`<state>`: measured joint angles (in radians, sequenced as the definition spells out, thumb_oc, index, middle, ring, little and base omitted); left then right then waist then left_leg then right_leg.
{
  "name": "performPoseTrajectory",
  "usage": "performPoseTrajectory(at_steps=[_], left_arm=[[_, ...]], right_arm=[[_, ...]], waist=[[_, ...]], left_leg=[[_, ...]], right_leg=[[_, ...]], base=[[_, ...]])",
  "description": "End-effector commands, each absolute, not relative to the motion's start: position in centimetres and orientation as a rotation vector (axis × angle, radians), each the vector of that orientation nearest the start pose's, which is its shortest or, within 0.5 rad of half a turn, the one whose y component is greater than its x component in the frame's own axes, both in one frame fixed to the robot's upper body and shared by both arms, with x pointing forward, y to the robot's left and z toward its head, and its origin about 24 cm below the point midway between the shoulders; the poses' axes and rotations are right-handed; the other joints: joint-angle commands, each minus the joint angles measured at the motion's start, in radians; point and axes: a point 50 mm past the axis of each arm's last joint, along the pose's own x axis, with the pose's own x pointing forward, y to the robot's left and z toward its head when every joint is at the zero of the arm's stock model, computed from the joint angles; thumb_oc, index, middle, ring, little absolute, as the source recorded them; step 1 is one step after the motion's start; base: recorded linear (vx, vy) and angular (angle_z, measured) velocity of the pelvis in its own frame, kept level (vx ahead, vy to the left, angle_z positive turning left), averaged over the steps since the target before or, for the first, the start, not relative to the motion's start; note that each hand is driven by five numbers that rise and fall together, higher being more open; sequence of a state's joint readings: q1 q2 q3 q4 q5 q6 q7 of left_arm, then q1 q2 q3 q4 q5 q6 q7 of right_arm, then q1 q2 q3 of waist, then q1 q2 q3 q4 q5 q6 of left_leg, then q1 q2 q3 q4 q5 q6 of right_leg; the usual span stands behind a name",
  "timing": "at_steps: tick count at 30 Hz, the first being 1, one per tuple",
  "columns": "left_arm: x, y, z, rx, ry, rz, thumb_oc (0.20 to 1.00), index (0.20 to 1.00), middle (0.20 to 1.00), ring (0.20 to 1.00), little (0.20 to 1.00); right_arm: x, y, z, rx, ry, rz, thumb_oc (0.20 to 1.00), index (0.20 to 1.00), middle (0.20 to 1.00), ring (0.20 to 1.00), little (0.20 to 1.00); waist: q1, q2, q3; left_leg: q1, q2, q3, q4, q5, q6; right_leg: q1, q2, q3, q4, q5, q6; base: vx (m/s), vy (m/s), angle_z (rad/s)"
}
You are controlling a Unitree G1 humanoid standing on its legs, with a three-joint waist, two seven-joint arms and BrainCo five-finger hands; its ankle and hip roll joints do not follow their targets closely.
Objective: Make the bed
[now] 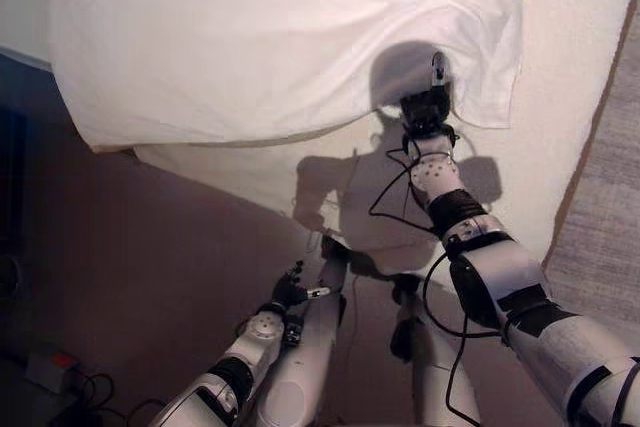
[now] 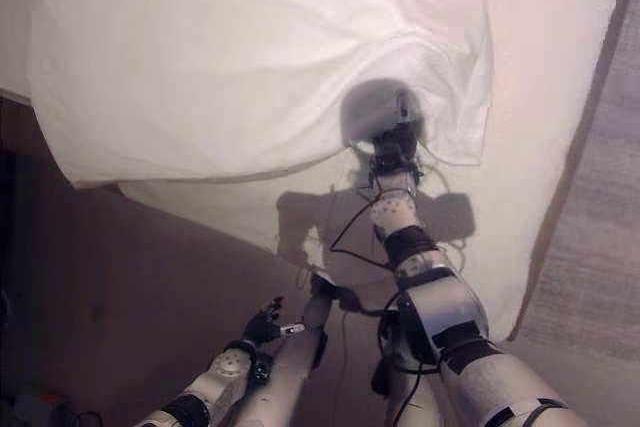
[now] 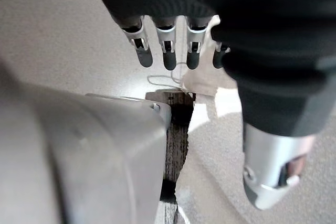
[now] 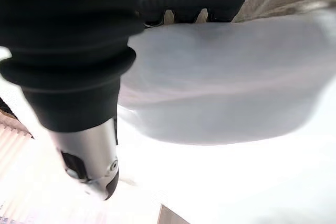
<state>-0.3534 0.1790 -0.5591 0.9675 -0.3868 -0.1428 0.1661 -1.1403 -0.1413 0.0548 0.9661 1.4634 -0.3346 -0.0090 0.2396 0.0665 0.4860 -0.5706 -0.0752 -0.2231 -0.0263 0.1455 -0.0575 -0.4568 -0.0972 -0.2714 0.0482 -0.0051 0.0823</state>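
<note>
- Nearest us, the left robot hand (image 1: pixel 291 290) hung low over the brown floor (image 1: pixel 150 277), well short of the bed (image 1: pixel 580 37); in its wrist view its fingers (image 3: pixel 169 56) ran straight in a row with the thumb apart, so we read the hand as apart and holding nothing.
- Past those fingers in that wrist view, we saw pale floor and a strip of grey woven rug (image 3: pixel 176 150).
- Further out, the right arm reached forward over the bed's near edge, and the right robot hand (image 1: pixel 428 107) met the lower edge of the white cloth (image 1: pixel 280 37), near its right corner.
- In the right wrist view the cloth (image 4: pixel 226 82) bulged directly against the hand's dark cover; the fingers lay hidden behind the cloth, but that hand was apart, not clamped on the cloth.
- The cloth lay across the bed's white sheet (image 1: pixel 250 172), its left end overhanging the bed's edge above the floor.
- At the far right, a grey rug (image 1: pixel 610 217) bordered the bed.
</note>
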Motion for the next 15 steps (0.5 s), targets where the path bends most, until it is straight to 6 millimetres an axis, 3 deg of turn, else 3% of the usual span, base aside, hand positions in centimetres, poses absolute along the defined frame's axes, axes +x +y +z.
performPoseTrajectory(at_steps=[1,2,3,7,15], left_arm=[[26.3,13.3,-7.7,0.164,0.546,-0.127,1.000,1.000,1.000,1.000,1.000],[26.3,13.3,-7.7,0.164,0.544,-0.127,1.000,1.000,1.000,1.000,1.000],[26.1,13.6,-7.8,0.160,0.552,-0.118,1.000,1.000,1.000,1.000,1.000],[25.9,14.3,-8.0,0.165,0.569,-0.107,1.000,1.000,1.000,1.000,1.000],[26.6,14.2,-7.0,0.150,0.504,-0.123,1.000,1.000,1.000,1.000,1.000]], right_arm=[[41.9,-16.0,25.7,1.109,-0.433,0.000,0.492,0.492,0.492,0.492,0.492],[41.9,-16.0,25.8,1.109,-0.434,0.000,0.435,0.435,0.435,0.435,0.435],[42.2,-16.6,25.8,1.070,-0.405,-0.047,0.200,0.200,0.200,0.200,0.200],[42.8,-18.3,24.5,0.946,-0.270,-0.183,0.200,0.200,0.200,0.200,0.200],[43.0,-18.4,24.6,0.826,-0.210,-0.209,0.200,0.200,0.200,0.200,0.200]], waist=[[0.010,-0.017,0.011],[0.010,-0.016,0.011],[0.010,-0.022,0.012],[0.007,-0.034,0.013],[-0.005,-0.052,0.009]], left_leg=[[0.024,-0.035,0.053,0.072,-0.048,0.070],[0.020,-0.036,0.053,0.072,-0.042,0.071],[0.026,-0.034,0.055,0.078,-0.052,0.071],[0.032,-0.031,0.057,0.085,-0.057,0.071],[0.055,-0.030,0.063,0.097,-0.068,0.072]], right_leg=[[0.037,-0.044,0.071,-0.022,0.084,0.013],[0.034,-0.045,0.070,-0.023,0.089,0.013],[0.038,-0.043,0.075,-0.019,0.083,0.012],[0.045,-0.040,0.078,-0.013,0.080,0.010],[0.070,-0.037,0.088,-0.015,0.081,0.009]], base=[[0.00,0.000,0.00],[0.00,0.000,0.00],[0.00,0.000,0.00],[0.00,-0.008,0.00],[0.00,0.000,0.00]])
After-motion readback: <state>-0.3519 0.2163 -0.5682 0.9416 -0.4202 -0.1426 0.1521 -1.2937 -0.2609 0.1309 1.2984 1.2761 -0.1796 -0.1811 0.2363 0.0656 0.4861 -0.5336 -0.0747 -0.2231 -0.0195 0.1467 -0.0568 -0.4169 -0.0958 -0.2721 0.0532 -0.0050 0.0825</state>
